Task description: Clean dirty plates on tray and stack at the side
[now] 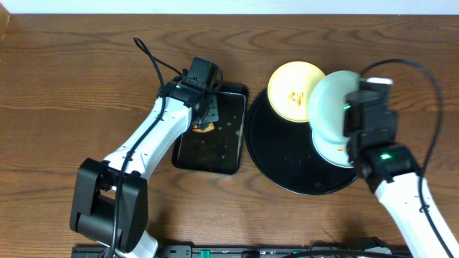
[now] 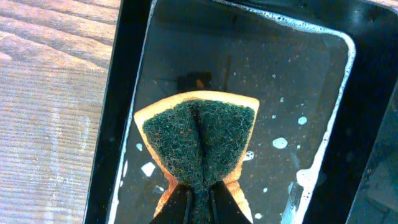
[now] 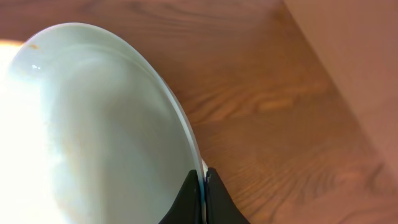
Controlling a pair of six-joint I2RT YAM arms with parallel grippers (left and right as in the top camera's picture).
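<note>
Over the round tray [image 1: 280,154], our right hand [image 3: 203,186] pinches a tilted mint plate [image 3: 99,130] by its rim. Our left hand [image 2: 198,208] squeezes a sponge [image 2: 199,134] over the smaller tray [image 2: 323,87].

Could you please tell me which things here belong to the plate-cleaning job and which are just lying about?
Job: smeared yellow plate; mint-green plate in the right gripper; round black tray; sponge in the left gripper; wet rectangular black tray.
Lying about: only the wooden table and an arm cable.

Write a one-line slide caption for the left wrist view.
Green-and-orange sponge, folded and pinched in the left hand, over the wet, sud-flecked rectangular black tray.
</note>
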